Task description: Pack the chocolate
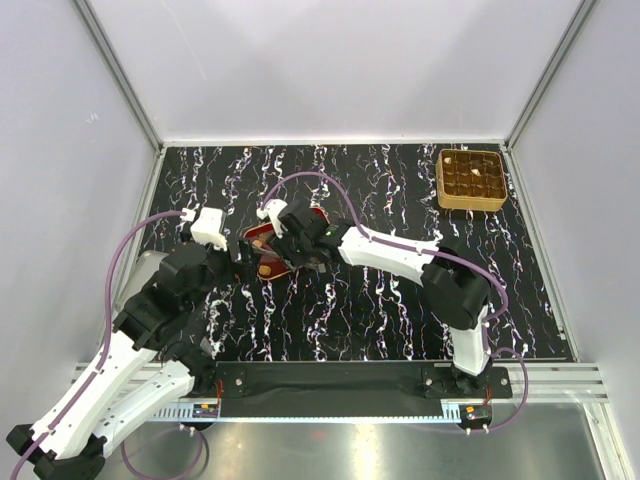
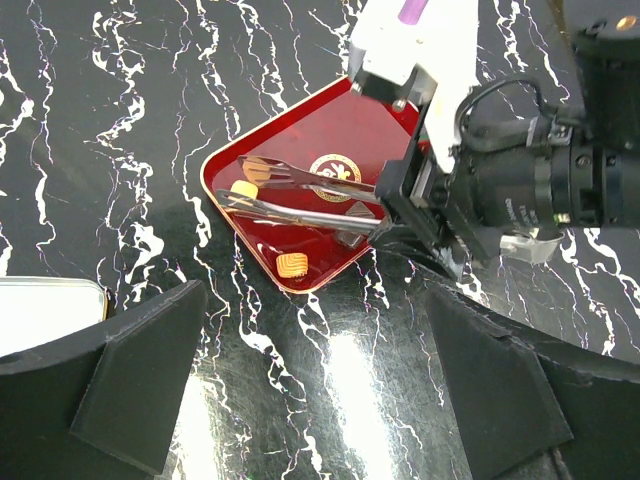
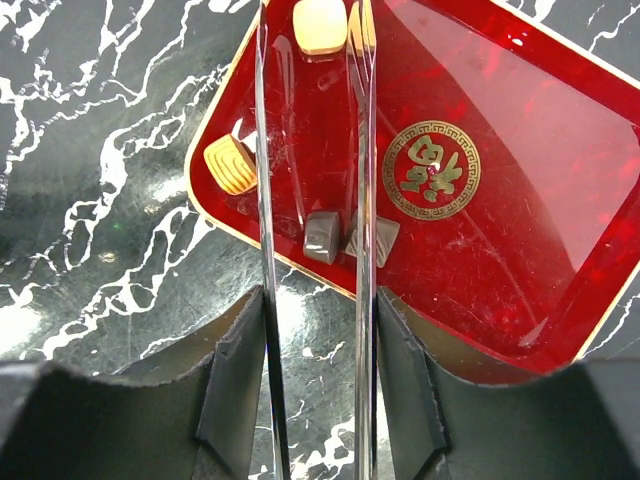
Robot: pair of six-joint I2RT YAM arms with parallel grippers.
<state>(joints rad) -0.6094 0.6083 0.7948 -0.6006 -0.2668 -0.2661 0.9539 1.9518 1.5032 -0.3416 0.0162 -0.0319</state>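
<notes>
Four small chocolate lumps (image 3: 230,165) in red tray (image 3: 520,250) on bench (image 3: 90,200), one cream, one tan, two dark, right pincer (image 3: 318,300) gripping tongs (image 3: 263,200) either side of cream one, left pincer (image 2: 315,310) open

R gripper (image 3: 318,300) w/ tongs (image 2: 310,214) over red tray (image 2: 290,150); free table (image 1: 400,320) rightward

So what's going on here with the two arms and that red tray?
The right gripper holds metal tongs over the red tray, their tips either side of a cream chocolate; whether it is pinched is unclear. Three more pieces lie in the tray. The left gripper hovers open nearby. The golden compartment box stands apart at the far right corner.
</notes>
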